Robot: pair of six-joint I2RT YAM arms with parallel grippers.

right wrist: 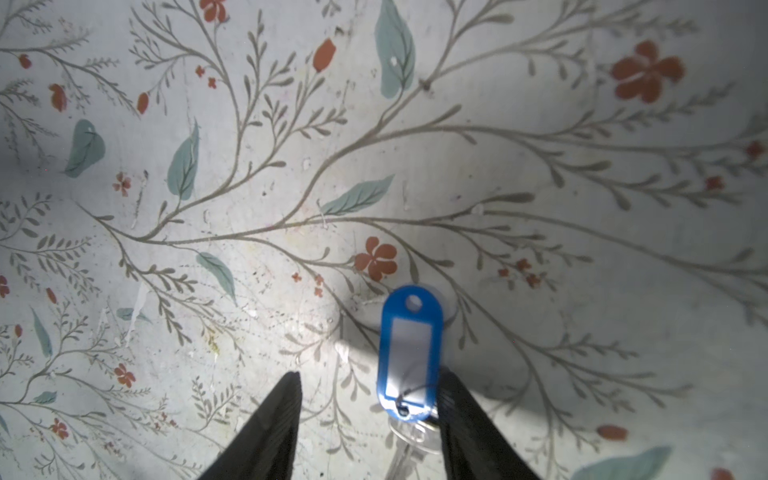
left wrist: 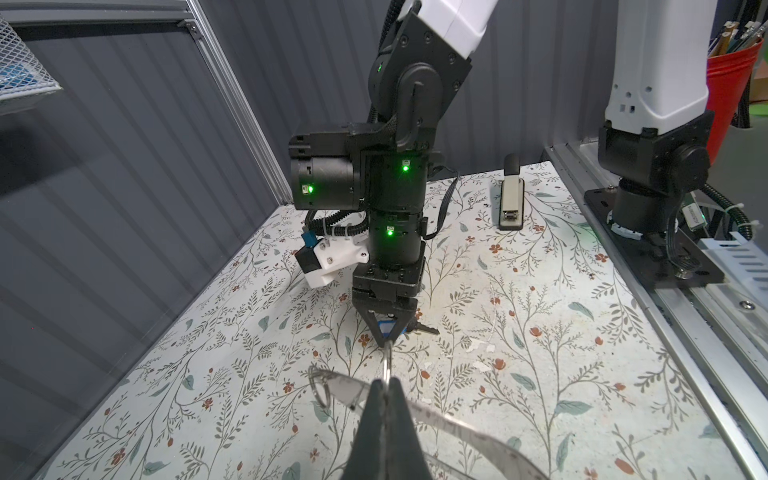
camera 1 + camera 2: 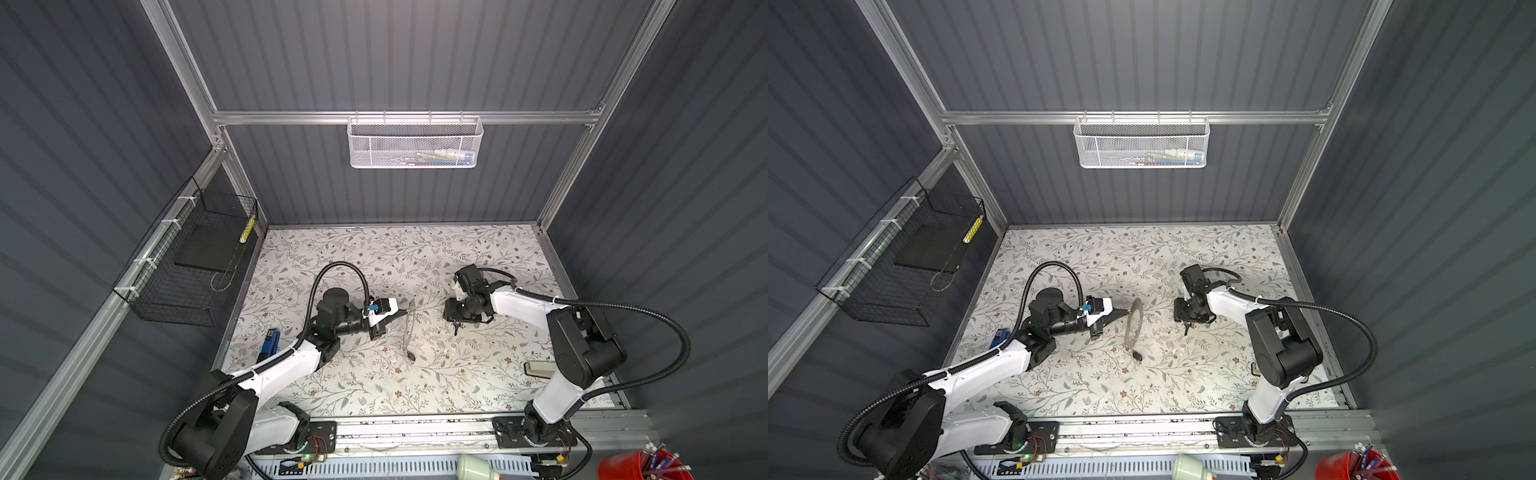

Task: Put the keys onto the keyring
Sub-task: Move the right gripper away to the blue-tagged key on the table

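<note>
The keyring (image 3: 1128, 332), a wide thin grey band, hangs in the air over the table's middle; it looks wire-thin in a top view (image 3: 407, 332). My left gripper (image 3: 404, 312) (image 2: 386, 384) is shut on its upper rim. In the left wrist view the band (image 2: 457, 422) runs out past the shut fingertips. A black fob key (image 3: 411, 356) (image 3: 1137, 356) hangs at the ring's low end. My right gripper (image 3: 457, 322) (image 1: 372, 376) points down, open. The blue-tagged key (image 1: 409, 353) (image 2: 426, 329) lies between its fingers, against one of them.
A stapler (image 3: 538, 369) (image 2: 511, 199) lies near the right arm's base. A blue block (image 3: 270, 338) sits by the left arm. A black wire basket (image 3: 187, 266) hangs on the left wall, a white mesh basket (image 3: 415, 143) on the back rail.
</note>
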